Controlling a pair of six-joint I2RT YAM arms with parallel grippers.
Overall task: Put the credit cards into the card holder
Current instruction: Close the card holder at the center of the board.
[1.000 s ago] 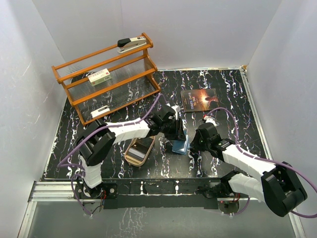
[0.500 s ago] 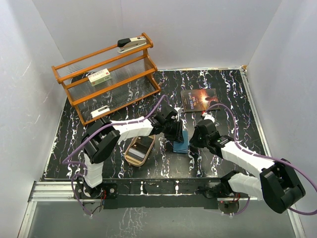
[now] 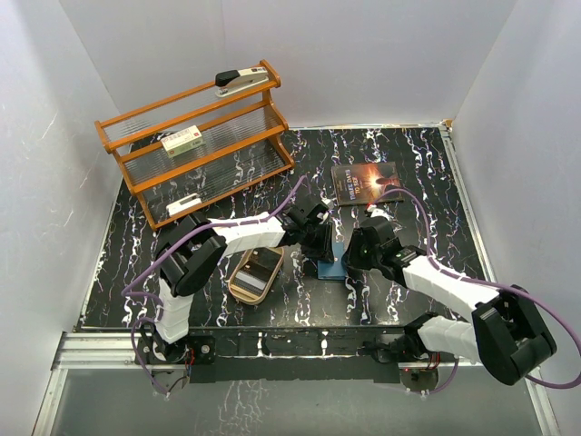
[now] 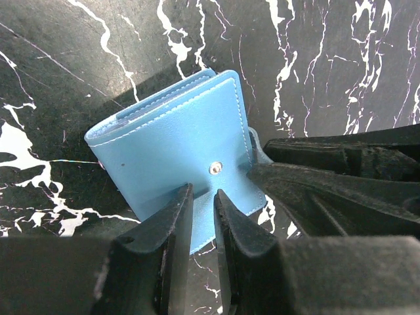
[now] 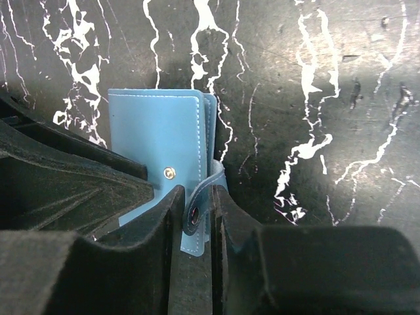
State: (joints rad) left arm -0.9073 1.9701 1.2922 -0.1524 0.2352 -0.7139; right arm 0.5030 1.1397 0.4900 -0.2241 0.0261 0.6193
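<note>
One blue card holder (image 4: 177, 151) lay closed and flat on the black marbled tabletop (image 4: 341, 65), between two robot arms that met over it. Elsewhere there stood one dark book (image 3: 365, 183) beyond the right fingers, one tan wooden tray (image 3: 254, 275) to the inner side of the left arm, and one orange rack (image 3: 195, 145) far behind with one stapler (image 3: 241, 82) on top.

The left fingers (image 4: 172, 223) stood only a narrow slit apart, with nothing between them. Their tips were over the middle of the holder's cover, just short of its single metal snap stud (image 4: 215, 168).

The right fingers (image 5: 164, 223) were also barely apart. The holder's snap tab (image 5: 197, 213) curled round from the side and lay in the gap between them. I could not tell whether they pinched it or merely flanked it.

A second earlier the holder had looked tilted up between the arms. Now it lay flat, and the left fingers had drawn in closer over it.
</note>
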